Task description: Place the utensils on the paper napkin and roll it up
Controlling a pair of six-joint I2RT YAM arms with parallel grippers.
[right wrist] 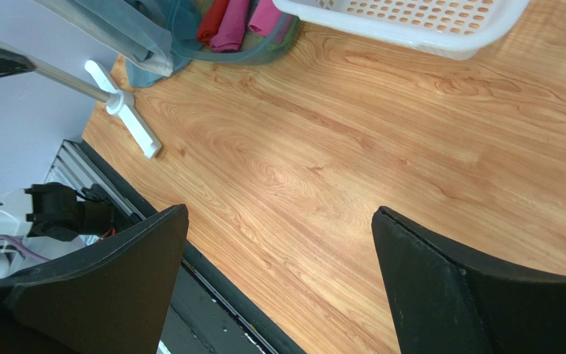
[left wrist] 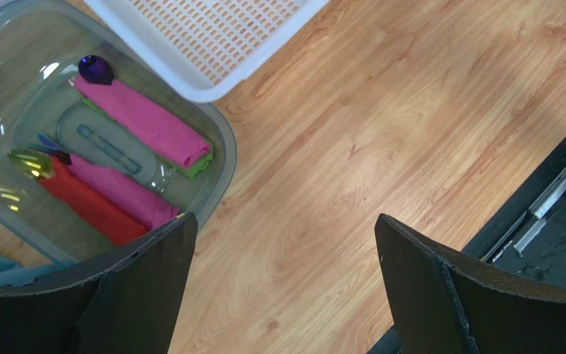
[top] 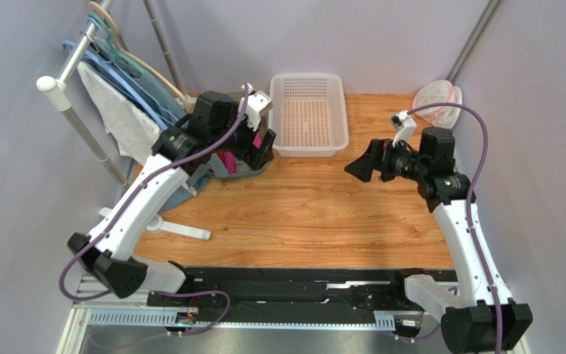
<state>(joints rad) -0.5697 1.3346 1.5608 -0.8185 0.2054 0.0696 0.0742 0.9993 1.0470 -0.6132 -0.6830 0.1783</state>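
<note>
Black-fingered, the left gripper (left wrist: 284, 228) stands wide open with nothing between its jaws, hovering over the wooden table (left wrist: 382, 110). At its 10 o'clock in the left wrist view a clear tub (left wrist: 228, 151) holds two pink rolls (left wrist: 146, 122) and a red roll (left wrist: 87, 206), the purple spoon (left wrist: 95, 68) showing its bowl at the upper pink roll's end. Right gripper (right wrist: 278, 221), spread and holding nothing, hangs over the table, white basket (right wrist: 411, 22) at 1 o'clock.

Plain lilac-grey walls (top: 382, 37) close in a wood-grain counter (top: 301, 214). A metal clothes rack (top: 47, 84) with hangers (top: 138, 81) stands at its left, and a black rail (top: 301, 284) runs along the near edge.
</note>
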